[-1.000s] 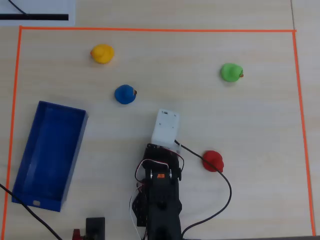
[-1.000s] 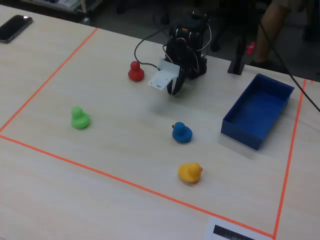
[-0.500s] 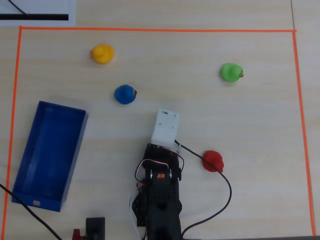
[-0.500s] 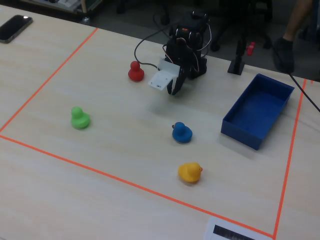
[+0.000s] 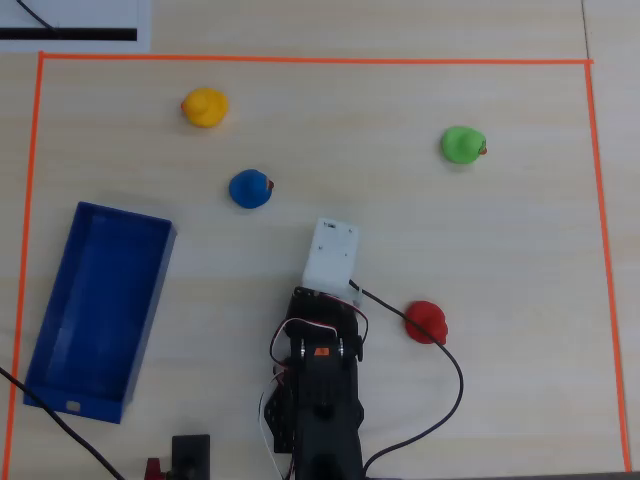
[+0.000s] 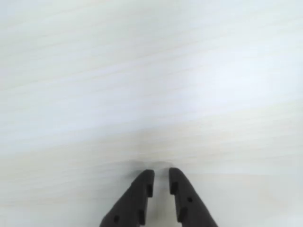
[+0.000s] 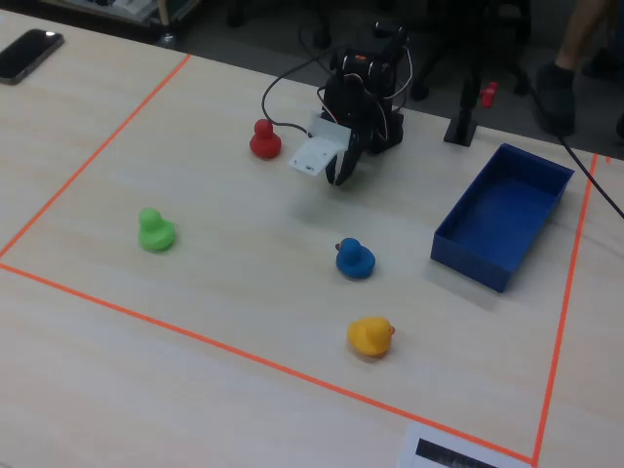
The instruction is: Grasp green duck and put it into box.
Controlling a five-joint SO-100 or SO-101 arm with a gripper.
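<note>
The green duck point(image 5: 462, 145) stands alone on the pale wooden table, upper right in the overhead view and at the left point(image 7: 155, 231) in the fixed view. The dark-blue box point(image 5: 95, 300) lies empty at the left in the overhead view, on the right point(image 7: 502, 214) in the fixed view. My gripper point(image 6: 161, 172) hangs low over bare table close to the arm's base, far from the duck, its black fingers nearly together with nothing between them. In the overhead view a white camera mount point(image 5: 331, 252) hides the fingers.
A blue duck point(image 5: 249, 188) and a yellow duck point(image 5: 204, 107) stand between the arm and the far edge. A red duck point(image 5: 426, 322) sits by the arm's base, next to a black cable point(image 5: 452, 385). Orange tape point(image 5: 300, 60) frames the work area.
</note>
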